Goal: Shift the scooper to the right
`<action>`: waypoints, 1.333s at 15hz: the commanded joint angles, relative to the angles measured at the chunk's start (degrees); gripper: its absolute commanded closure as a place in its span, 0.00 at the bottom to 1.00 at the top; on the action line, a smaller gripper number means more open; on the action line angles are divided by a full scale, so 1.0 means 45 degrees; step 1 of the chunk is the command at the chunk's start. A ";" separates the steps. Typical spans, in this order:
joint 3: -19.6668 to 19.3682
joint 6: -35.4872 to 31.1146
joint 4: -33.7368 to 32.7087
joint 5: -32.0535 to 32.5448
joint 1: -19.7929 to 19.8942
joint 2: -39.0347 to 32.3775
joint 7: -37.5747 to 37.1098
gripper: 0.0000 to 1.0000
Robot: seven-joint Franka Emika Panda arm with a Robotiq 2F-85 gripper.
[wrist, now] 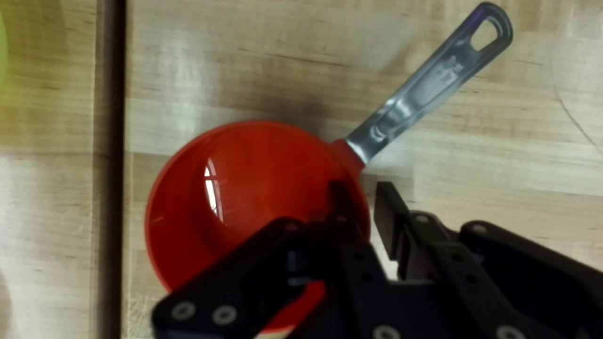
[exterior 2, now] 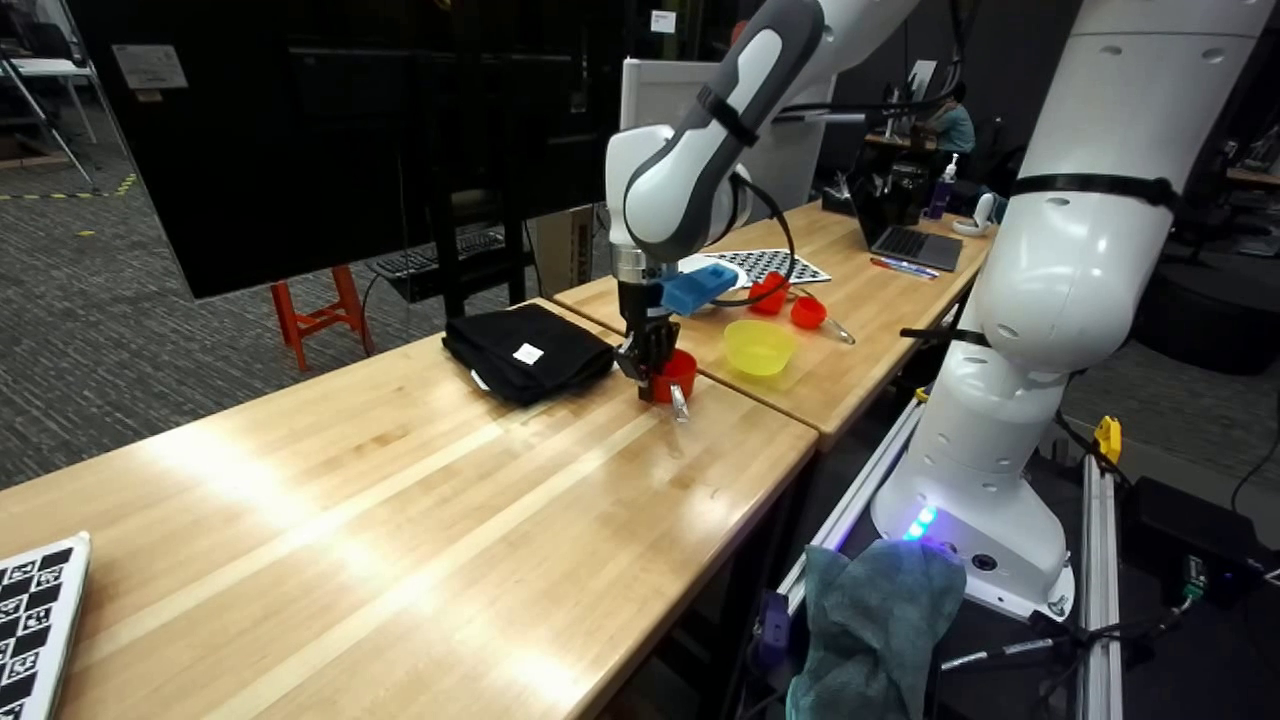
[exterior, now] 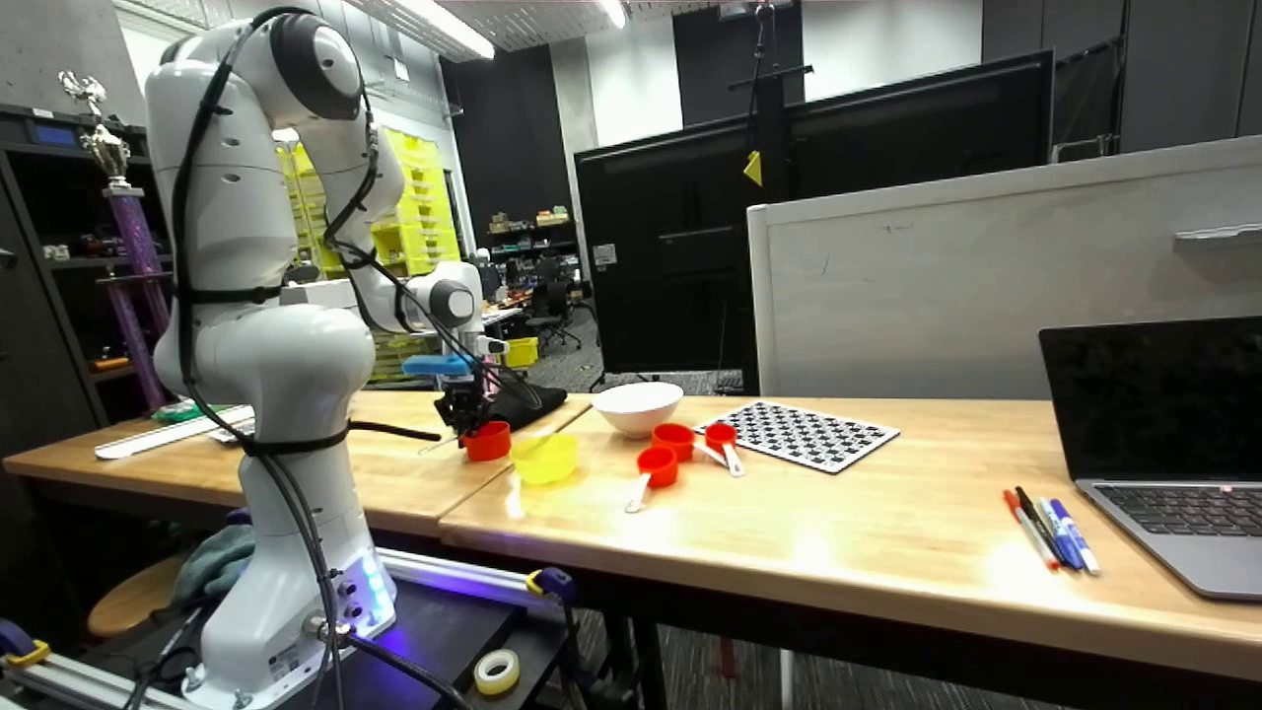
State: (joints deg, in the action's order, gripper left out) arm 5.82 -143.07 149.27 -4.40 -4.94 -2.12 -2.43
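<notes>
The dark links of the jaws cover the lower right of the scooper [wrist: 264,174] in the wrist view, so part of its red cup is lost; its silvery handle [wrist: 428,84] shows whole. The yellow container [wrist: 2,52] is cut to a sliver by the left edge there. In an exterior view the jaws blend into the black cloth [exterior: 515,414] behind them, and the laptop [exterior: 1163,404] runs past the right edge.

The jaws stand narrowly parted across the cup's wall: one finger [wrist: 339,202] dips inside, dim against the red, and the other [wrist: 387,221] stands just outside the rim. Whether they pinch the wall cannot be told.

The scooper is on the desk [exterior 2: 400,480], opening upward, beside the seam between its two tops and near the yellow container. Three other red scoops [exterior: 657,465] sit close to the white bowl [exterior: 639,406].
</notes>
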 commanded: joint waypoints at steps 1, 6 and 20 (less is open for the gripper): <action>-0.0016 0.0301 -0.0192 -0.0039 -0.0035 0.0031 0.0238 1.00; -0.0017 0.0782 -0.0391 0.0150 -0.0055 0.0279 0.0014 0.99; 0.0032 0.3821 -0.1559 0.1101 -0.0050 0.2097 -0.0891 0.99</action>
State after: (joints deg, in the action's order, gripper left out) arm 5.85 -129.40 142.33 -0.58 -4.96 3.29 -4.41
